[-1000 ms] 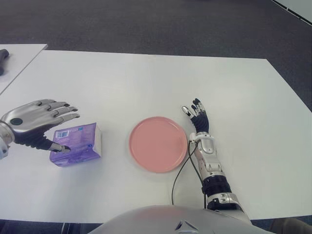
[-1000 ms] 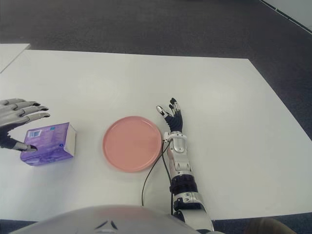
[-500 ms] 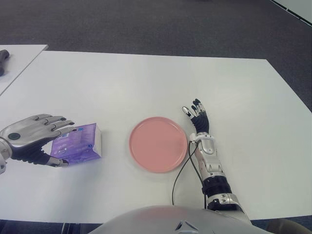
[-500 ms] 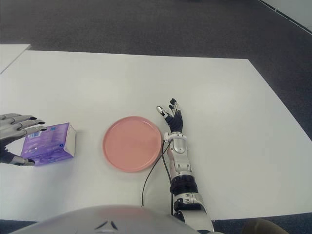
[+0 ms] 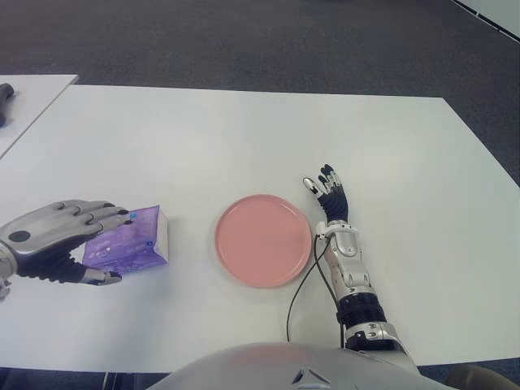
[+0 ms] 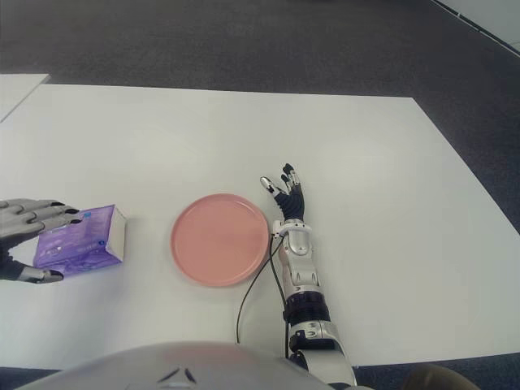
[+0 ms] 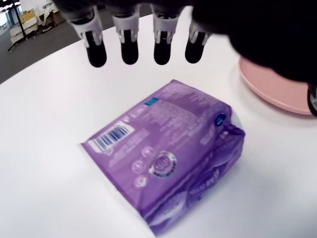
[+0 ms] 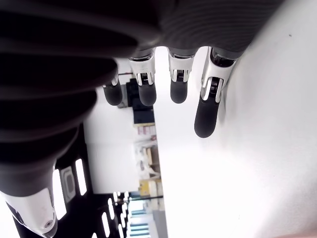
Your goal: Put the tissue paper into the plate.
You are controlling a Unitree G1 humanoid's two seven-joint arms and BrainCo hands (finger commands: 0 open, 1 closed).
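The purple tissue pack (image 7: 166,161) carries a white barcode label near one end, a small blue round badge near the opposite edge and rows of white printing with round emblems across its top face; none of the writing is legible. It lies flat on the white counter (image 5: 244,138), directly beneath the left hand (image 5: 50,242).

That hand is spread over the pack, palm down. In the eye views its fingers (image 5: 106,215) reach across the pack's far top edge and the thumb shows at the near side, by the pack's lower corner. In the left wrist view the four fingertips are straight and hang clear above the counter just past the pack, so the hand is open and has not closed on anything; whether any finger touches the wrapper cannot be told.

The pink plate (image 5: 263,240) sits on the counter beyond the pack, on the side away from the left hand, near it but apart.

The right hand (image 5: 328,192) shows just past the plate's right edge, fingers extended and relaxed, holding nothing.
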